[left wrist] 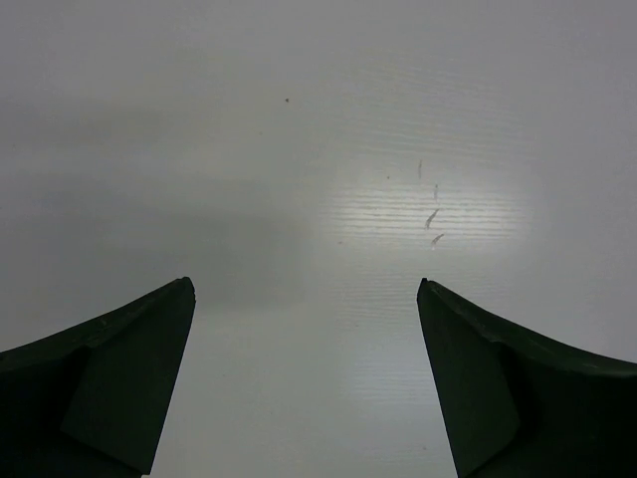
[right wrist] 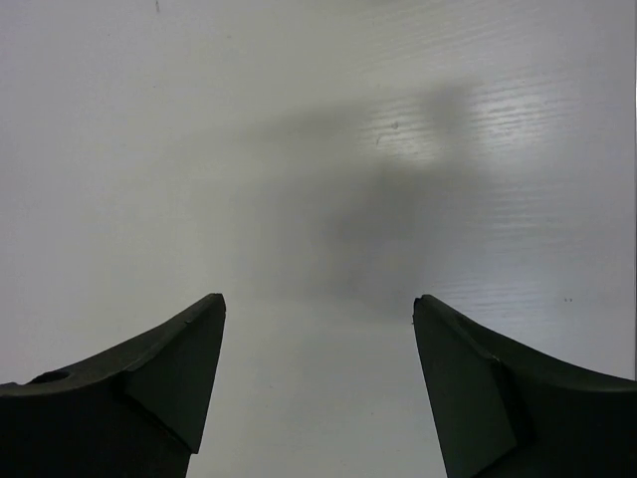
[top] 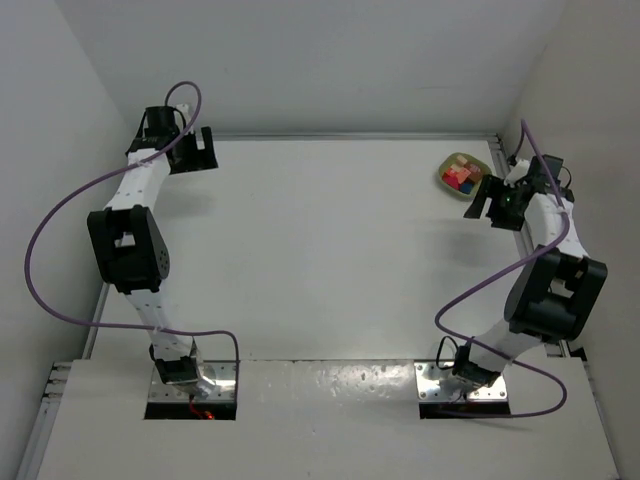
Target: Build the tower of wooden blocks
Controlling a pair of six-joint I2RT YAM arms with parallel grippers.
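The wood blocks point(top: 461, 176), small red, pink, orange and pale cubes, lie heaped in a light green bowl point(top: 447, 170) at the back right of the table. No tower shows in any view. My right gripper point(top: 486, 201) hangs just to the right of and nearer than the bowl, open and empty. The right wrist view shows only bare white table between its fingers point(right wrist: 179, 368). My left gripper point(top: 198, 156) is at the far back left, open wide, with nothing between its fingers point(left wrist: 129, 368). The blocks do not appear in either wrist view.
White walls close in the table at the back point(top: 350, 136), left and right. The right arm's elbow point(top: 555, 290) stands near the right wall. Purple cables point(top: 60, 215) loop beside both arms.
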